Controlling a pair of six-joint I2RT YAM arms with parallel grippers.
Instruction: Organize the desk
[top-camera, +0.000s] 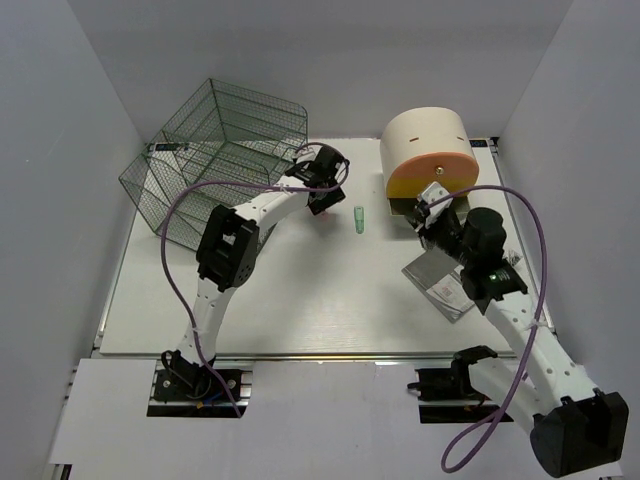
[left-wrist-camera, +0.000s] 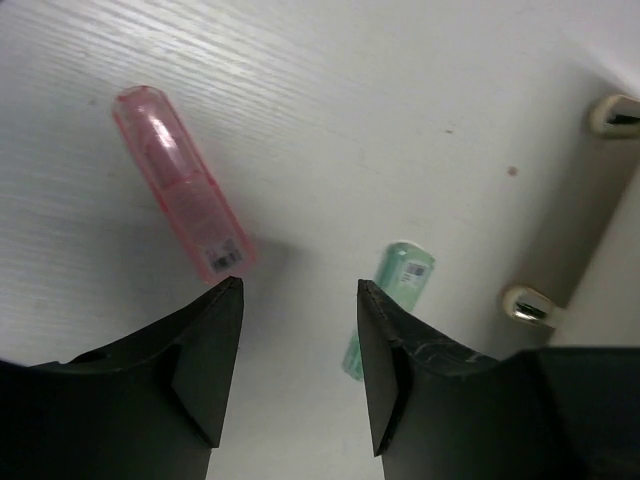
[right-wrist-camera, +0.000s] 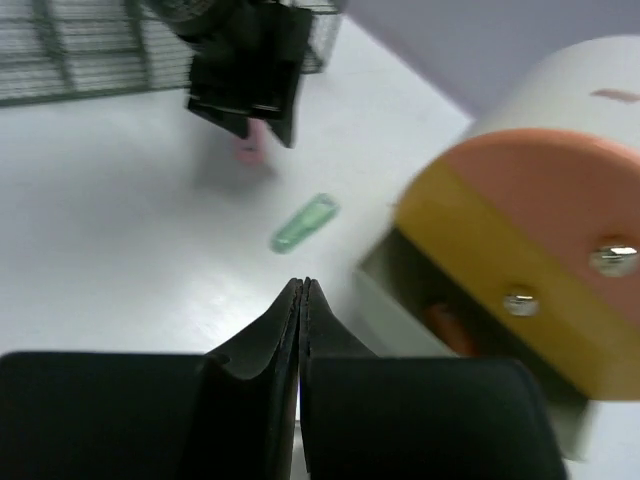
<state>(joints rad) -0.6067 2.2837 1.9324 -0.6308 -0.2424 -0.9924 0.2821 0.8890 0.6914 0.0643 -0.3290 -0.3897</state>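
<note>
The white desk (top-camera: 300, 300) holds a pink capped tube (left-wrist-camera: 180, 185) and a pale green capped tube (left-wrist-camera: 395, 295), lying apart. In the top view the green tube (top-camera: 359, 218) lies mid-desk and the pink tube (top-camera: 326, 212) is mostly under my left gripper (top-camera: 322, 203). My left gripper (left-wrist-camera: 300, 290) is open and empty, above the bare desk between the two tubes. My right gripper (right-wrist-camera: 302, 290) is shut and empty, next to the open lower drawer of the cream-and-orange drawer box (right-wrist-camera: 530, 240), with the green tube (right-wrist-camera: 305, 222) ahead of it.
A dark wire-mesh cage (top-camera: 215, 150) stands at the back left. The drawer box (top-camera: 432, 160) stands at the back right, with something orange (right-wrist-camera: 445, 325) in its open drawer. A silvery flat packet (top-camera: 445, 282) lies under my right arm.
</note>
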